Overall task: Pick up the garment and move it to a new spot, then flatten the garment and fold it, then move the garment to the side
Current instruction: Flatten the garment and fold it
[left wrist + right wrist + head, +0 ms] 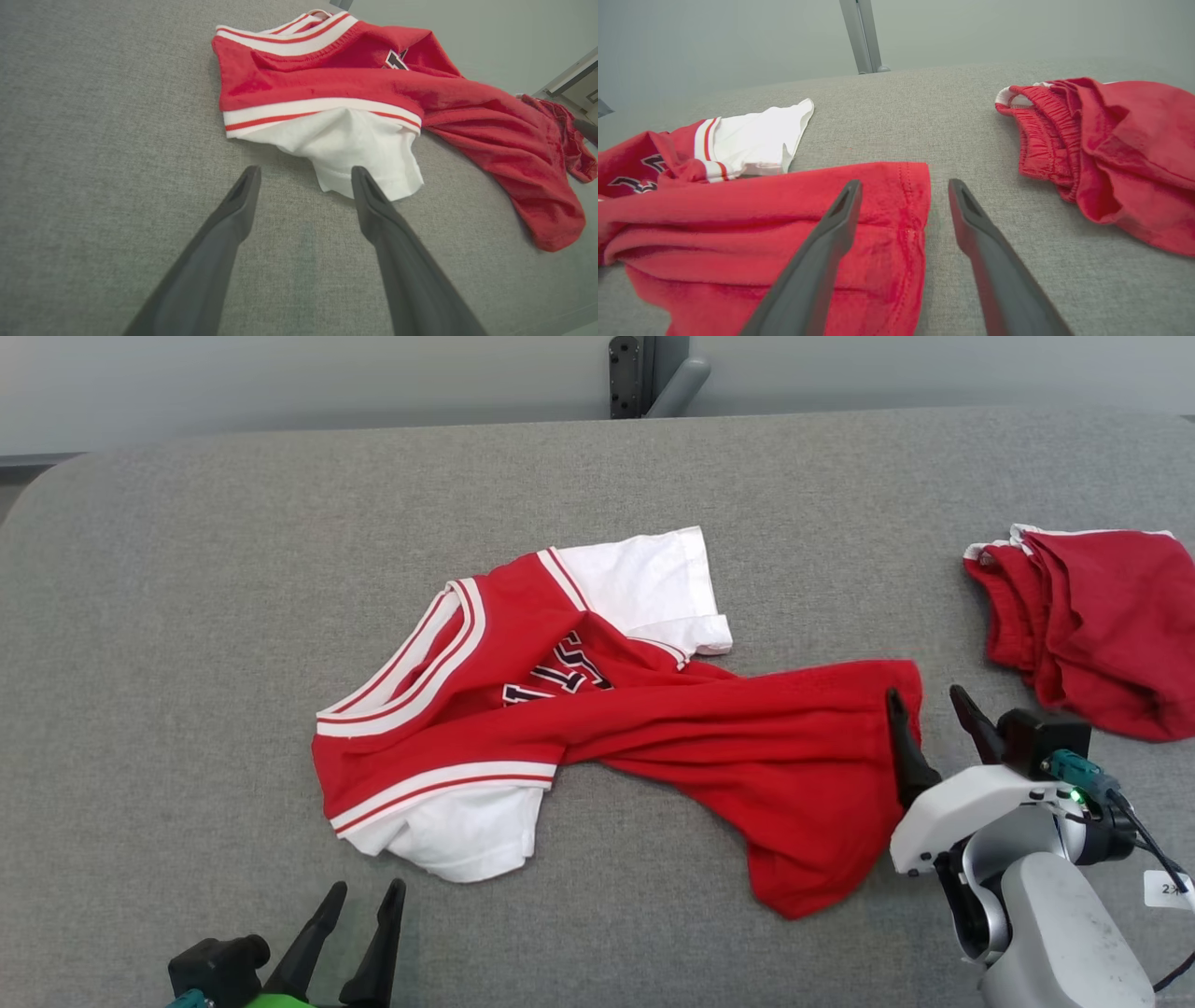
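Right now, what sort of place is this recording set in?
Probably a lab-style garment-folding station, not a home: a broad grey fabric-covered table, a crumpled red-and-white jersey shirt spread on it, a second bunched red garment aside, and a bare pale wall behind.

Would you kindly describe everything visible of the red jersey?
The red jersey looks like soft knit, with white sleeves, red-and-white striped trim and dark lettering partly hidden by a fold. It lies crumpled and twisted on the grey padded table, hem end at the open right hand, one finger over the fabric; contact unclear.
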### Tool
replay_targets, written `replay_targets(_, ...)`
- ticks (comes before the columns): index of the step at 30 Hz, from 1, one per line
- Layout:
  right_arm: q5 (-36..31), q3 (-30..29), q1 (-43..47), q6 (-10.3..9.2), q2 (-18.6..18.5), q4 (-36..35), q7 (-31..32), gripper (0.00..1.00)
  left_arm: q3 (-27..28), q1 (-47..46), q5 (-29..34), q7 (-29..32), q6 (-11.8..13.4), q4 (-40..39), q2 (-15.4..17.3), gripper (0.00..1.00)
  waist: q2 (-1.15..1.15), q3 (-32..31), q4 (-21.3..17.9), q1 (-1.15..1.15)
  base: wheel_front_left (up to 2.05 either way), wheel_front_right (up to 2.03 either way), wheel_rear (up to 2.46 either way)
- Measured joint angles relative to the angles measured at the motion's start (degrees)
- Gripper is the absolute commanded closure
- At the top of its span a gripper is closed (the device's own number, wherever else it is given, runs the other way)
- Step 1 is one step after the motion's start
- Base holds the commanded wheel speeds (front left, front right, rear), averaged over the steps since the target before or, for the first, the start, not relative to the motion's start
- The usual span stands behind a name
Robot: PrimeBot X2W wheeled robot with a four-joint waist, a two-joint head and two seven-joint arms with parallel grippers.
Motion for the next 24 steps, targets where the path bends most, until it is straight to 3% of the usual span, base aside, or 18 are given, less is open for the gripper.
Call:
replay_targets(10, 2.01, -2.32, 4.49, 0.00, 0.77, -5.93, 3.93, 0.00, -1.93, -1.24, -2.22, -0.44, 0.00, 1.09, 1.75, 0.00, 0.00, 0.91, -0.26, 0.00, 0.00, 0.00, 0.00)
replay_targets(14, 8.87, -2.27, 4.01, -0.01, 0.78, -4.43, 4.71, 0.00, -1.74, -1.27, -1.74, -0.53, 0.00, 0.32, 2.02, 0.00, 0.00, 1.16, -0.24, 0.00, 0.00, 0.00, 0.00)
replay_targets(19, 11.55, -1.70, 1.11, -0.01, 0.80, -0.47, 5.52, 0.00, -1.66, -1.30, -1.31, -0.53, 0.00, -0.03, 2.42, 0.00, 0.00, 1.38, -0.03, 0.00, 0.00, 0.00, 0.00)
replay_targets(21, 12.38, -1.43, -0.13, -0.01, 0.79, 1.30, 5.58, 0.10, -1.64, -1.32, -1.29, -0.55, 0.00, -0.08, 2.52, 0.00, 0.00, 1.45, 0.15, 0.00, 0.00, 0.00, 0.00)
replay_targets(22, 12.41, -1.25, -0.62, -0.01, 0.79, 2.19, 5.61, 0.20, -1.69, -1.33, -1.27, -0.58, 0.00, -0.07, 2.56, 0.00, 0.00, 1.46, 0.25, 0.00, 0.00, 0.00, 0.00)
replay_targets(23, 12.52, -1.22, -1.06, -0.01, 0.82, 3.16, 5.72, 0.37, -1.72, -1.33, -1.25, -0.59, 0.00, -0.05, 2.60, 0.00, 0.00, 1.46, 0.35, 0.00, 0.00, 0.00, 0.00)
replay_targets(24, 12.50, -1.14, -1.47, -0.01, 0.82, 4.23, 5.88, 0.44, -1.83, -1.33, -1.23, -0.59, 0.00, -0.03, 2.63, 0.00, 0.00, 1.45, 0.48, 0.00, 0.00, 0.00, 0.00)
